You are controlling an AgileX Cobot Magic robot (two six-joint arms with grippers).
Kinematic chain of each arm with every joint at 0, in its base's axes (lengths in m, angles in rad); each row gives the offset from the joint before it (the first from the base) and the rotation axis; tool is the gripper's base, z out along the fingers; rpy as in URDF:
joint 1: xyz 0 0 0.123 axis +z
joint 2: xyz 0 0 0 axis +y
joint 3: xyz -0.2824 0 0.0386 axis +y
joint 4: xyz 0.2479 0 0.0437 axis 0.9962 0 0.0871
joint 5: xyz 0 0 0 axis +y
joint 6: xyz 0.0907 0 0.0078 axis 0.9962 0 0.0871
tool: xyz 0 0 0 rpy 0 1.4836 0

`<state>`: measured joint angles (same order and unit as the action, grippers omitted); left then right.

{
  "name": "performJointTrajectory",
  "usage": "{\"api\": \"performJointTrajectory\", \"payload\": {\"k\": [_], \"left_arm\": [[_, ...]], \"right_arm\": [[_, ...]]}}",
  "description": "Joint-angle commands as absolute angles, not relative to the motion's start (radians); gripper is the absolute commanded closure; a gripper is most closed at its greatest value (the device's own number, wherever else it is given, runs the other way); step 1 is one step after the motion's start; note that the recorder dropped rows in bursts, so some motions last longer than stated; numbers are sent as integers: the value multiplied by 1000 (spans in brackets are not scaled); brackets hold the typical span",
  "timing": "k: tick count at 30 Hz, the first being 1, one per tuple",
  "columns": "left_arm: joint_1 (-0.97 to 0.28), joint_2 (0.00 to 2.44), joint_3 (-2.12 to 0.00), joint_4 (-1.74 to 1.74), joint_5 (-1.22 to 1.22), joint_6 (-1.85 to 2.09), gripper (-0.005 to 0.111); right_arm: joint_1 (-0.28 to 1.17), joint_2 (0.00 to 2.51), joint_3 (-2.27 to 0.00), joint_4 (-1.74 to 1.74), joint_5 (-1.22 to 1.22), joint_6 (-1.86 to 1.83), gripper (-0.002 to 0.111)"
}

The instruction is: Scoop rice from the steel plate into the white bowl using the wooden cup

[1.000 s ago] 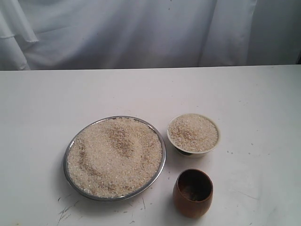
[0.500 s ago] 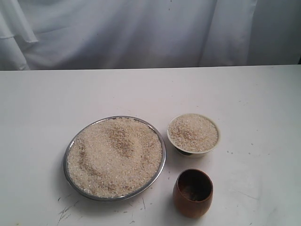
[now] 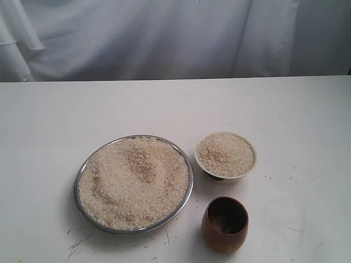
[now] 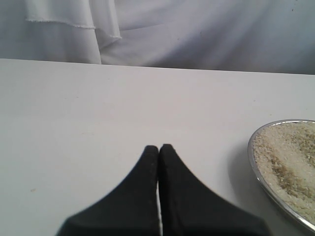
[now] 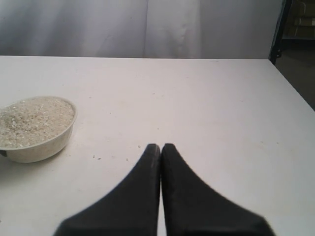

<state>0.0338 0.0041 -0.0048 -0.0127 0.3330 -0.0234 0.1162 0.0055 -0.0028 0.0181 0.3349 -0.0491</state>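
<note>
The steel plate (image 3: 79, 174) lies on the white table, heaped with pale rice (image 3: 134, 181). To its right stands the white bowl (image 3: 225, 174), filled with rice up to the rim. The wooden cup (image 3: 225, 224) stands upright in front of the bowl, dark inside. No arm shows in the exterior view. In the left wrist view my left gripper (image 4: 158, 147) is shut on nothing above bare table, with the plate's rim (image 4: 256, 167) off to one side. My right gripper (image 5: 161, 146) is shut and holds nothing, with the white bowl (image 5: 39, 147) off to the left; the cup is out of that view.
A white cloth backdrop (image 3: 164, 38) hangs behind the table's far edge. The table's right edge (image 5: 290, 93) drops off to a dark floor in the right wrist view. A few stray grains and scuff marks (image 3: 77, 244) dot the tabletop near the plate.
</note>
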Motion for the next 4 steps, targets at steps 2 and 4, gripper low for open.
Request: {"api": "performJointTrajectory", "payload": {"k": [2, 4], "left_arm": [[31, 0, 0, -12, 319, -24, 107], [31, 0, 0, -12, 319, -24, 107]], "right_arm": [[113, 0, 0, 19, 337, -53, 108], [113, 0, 0, 19, 337, -53, 108]]}}
